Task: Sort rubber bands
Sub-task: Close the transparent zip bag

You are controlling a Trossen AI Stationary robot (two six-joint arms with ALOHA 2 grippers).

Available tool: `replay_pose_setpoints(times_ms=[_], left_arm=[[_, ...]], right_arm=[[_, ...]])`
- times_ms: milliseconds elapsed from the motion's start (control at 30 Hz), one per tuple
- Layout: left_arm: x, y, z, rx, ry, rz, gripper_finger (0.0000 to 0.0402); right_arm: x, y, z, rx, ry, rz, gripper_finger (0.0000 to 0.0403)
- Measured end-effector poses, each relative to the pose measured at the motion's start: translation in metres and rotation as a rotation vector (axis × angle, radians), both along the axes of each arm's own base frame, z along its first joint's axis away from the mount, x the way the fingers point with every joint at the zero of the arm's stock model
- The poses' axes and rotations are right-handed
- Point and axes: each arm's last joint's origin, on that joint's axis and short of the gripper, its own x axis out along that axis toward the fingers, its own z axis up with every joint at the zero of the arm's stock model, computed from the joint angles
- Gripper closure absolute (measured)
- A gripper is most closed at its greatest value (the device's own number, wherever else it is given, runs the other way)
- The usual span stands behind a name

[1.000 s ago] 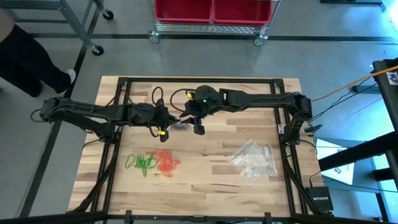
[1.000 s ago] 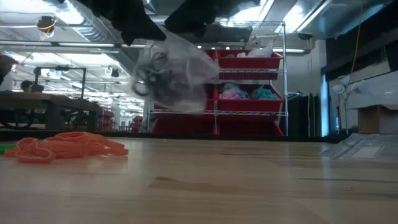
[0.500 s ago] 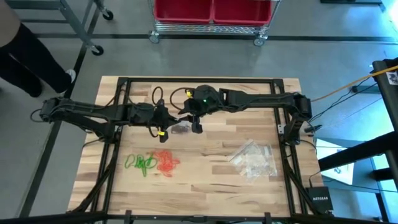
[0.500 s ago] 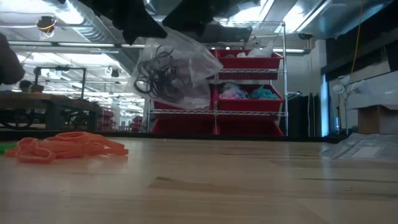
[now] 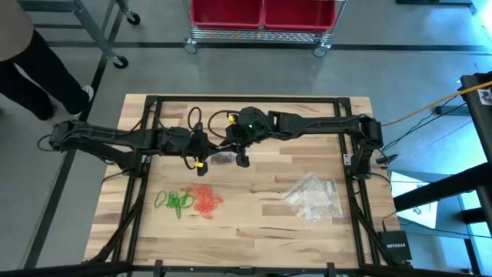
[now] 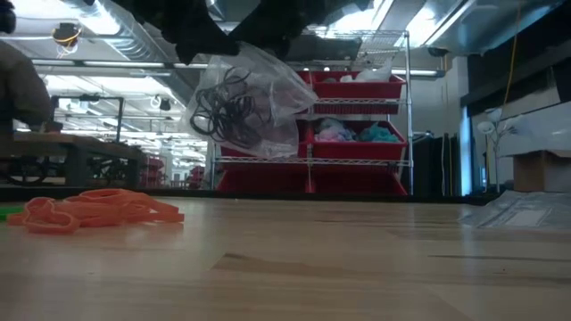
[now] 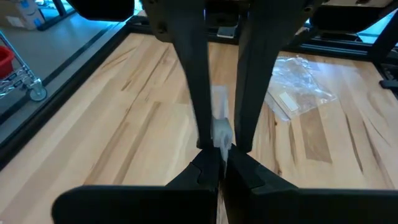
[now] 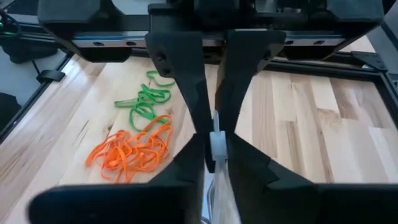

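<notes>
A clear plastic bag (image 6: 254, 102) with black rubber bands (image 6: 227, 111) bunched inside hangs above the table's middle. It also shows in the high view as the bag (image 5: 224, 158). My left gripper (image 5: 207, 156) and my right gripper (image 5: 240, 158) face each other over it, the left shut on its top, the right still closing on it. A heap of orange-red rubber bands (image 5: 205, 200) lies on the table nearer the front. A smaller heap of green rubber bands (image 5: 174, 201) lies just left of it. My left gripper pinches the bag's upper edge (image 7: 221, 134) between its two fingertips, slanting down from the table's left. The bag hangs below, clear of the table. My right gripper is closing on the bag's upper edge (image 8: 216, 142) between its fingertips, slanting down from the table's right, beside the left hold. The bag sags below both grippers.
Several empty clear bags (image 5: 314, 196) lie in a pile at the table's right front. A black frame (image 5: 146, 154) runs round the table's edges. A person (image 5: 31, 61) stands beyond the far left corner. A wire rack with red bins (image 6: 357, 89) stands behind the table.
The bag was swinging a second ago and now hangs still. The black rubber bands have settled toward its left side. Both arms have kept about where they were.
</notes>
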Motion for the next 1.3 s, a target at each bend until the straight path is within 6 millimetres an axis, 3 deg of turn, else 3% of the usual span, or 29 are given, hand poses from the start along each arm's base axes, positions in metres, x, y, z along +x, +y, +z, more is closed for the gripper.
replay_pose_setpoints(times_ms=[233,1033,1167,1300], left_arm=[[-0.002,0.0,0.002,0.019,-0.001,-0.011,0.0401],[-0.005,0.001,0.008,0.003,-0.041,0.004,0.04],[-0.007,0.006,0.004,-0.055,-0.013,0.053,0.0382],[-0.008,0.007,0.002,-0.136,-0.004,0.055,0.0335]], right_arm=[[-0.002,0.0,-0.001,-0.004,0.029,0.004,0.0393],[-0.003,0.0,-0.02,-0.004,0.154,-0.01,0.0398],[-0.002,0.0,-0.021,-0.005,0.157,-0.01,0.0396],[-0.002,0.0,-0.021,-0.005,0.154,-0.01,0.0396]])
